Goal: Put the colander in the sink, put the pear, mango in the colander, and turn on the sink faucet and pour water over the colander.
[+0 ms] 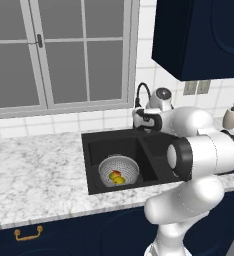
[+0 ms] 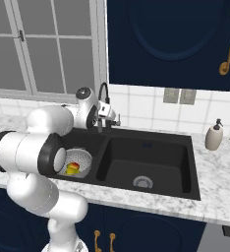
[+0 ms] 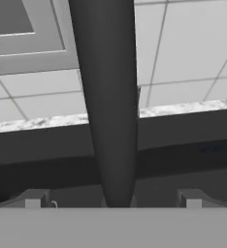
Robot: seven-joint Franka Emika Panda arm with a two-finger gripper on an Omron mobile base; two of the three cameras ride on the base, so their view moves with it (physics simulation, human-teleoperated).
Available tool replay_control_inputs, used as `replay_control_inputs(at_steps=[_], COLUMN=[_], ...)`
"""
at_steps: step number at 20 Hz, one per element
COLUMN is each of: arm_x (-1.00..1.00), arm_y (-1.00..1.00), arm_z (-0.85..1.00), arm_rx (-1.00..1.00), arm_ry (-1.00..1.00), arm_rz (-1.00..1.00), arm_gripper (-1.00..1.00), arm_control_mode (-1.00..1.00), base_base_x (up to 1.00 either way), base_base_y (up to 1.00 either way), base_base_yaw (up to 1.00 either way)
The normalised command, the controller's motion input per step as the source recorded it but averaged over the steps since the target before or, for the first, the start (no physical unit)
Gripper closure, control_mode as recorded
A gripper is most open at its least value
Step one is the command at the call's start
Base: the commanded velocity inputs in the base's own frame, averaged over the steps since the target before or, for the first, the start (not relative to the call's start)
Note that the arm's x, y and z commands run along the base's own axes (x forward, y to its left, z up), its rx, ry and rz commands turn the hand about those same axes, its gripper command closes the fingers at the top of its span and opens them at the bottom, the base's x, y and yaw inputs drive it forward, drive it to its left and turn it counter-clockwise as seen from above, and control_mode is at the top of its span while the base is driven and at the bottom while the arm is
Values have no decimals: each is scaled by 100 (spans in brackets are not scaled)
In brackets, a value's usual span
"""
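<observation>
The silver perforated colander (image 1: 118,170) stands in the left basin of the black sink (image 1: 91,165). The pear and mango lie together inside it as a small yellow and red cluster (image 1: 117,177), too small to tell apart. In the right base view the colander (image 2: 81,158) is partly hidden by my arm. The black gooseneck faucet (image 1: 141,92) rises behind the divider between the basins. My gripper (image 3: 113,201) is open, and the faucet's dark spout hangs between its fingertips (image 3: 33,200). The gripper (image 2: 107,118) is at the faucet's spout.
A beige soap dispenser (image 2: 214,136) stands on the marble counter (image 1: 34,170) right of the sink. The right basin has a silver drain (image 2: 142,182). A window (image 1: 64,50) lies behind the counter, and dark wall cabinets (image 2: 171,39) hang above right.
</observation>
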Motion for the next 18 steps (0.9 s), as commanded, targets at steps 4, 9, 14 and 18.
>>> replay_control_inputs(at_steps=[4,9,14,18], arm_x=[51,64,70,68], arm_y=[34,46,44,44], arm_z=[-12,-6,0,0], arm_rx=[0,0,1,2], arm_ry=[0,0,8,14], arm_rz=[0,0,0,0], arm_gripper=[-100,-100,-100,-100], arm_control_mode=[-100,-100,-100,-100], base_base_x=[0,0,0,0], base_base_y=[0,0,0,0], base_base_yaw=[0,0,0,0])
